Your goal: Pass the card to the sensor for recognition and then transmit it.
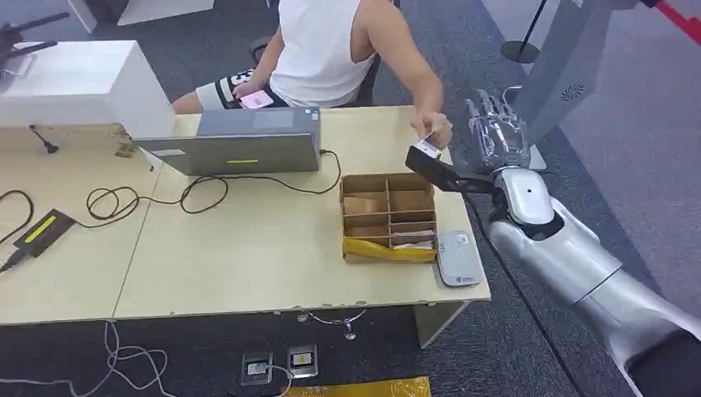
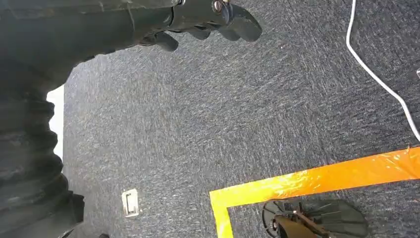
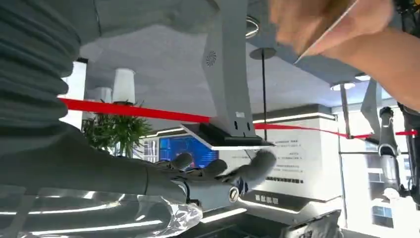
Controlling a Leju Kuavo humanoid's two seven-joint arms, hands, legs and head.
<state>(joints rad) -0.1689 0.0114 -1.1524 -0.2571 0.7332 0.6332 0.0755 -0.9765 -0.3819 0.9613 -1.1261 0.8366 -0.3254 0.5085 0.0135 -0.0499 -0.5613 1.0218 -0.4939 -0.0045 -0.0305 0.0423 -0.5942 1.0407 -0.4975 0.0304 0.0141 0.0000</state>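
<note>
Grey carpet surrounds the pale wooden table (image 1: pixel 248 256), at whose far right corner a small white card (image 1: pixel 427 149) is pinched in a seated person's hand (image 1: pixel 436 131). Just beside it the right robot hand (image 1: pixel 498 132) is raised with fingers spread, holding nothing. The handover step appears to be done; the card has been passed to the person. The left robot hand (image 2: pixel 208 20) hangs over the floor, fingers open, empty.
</note>
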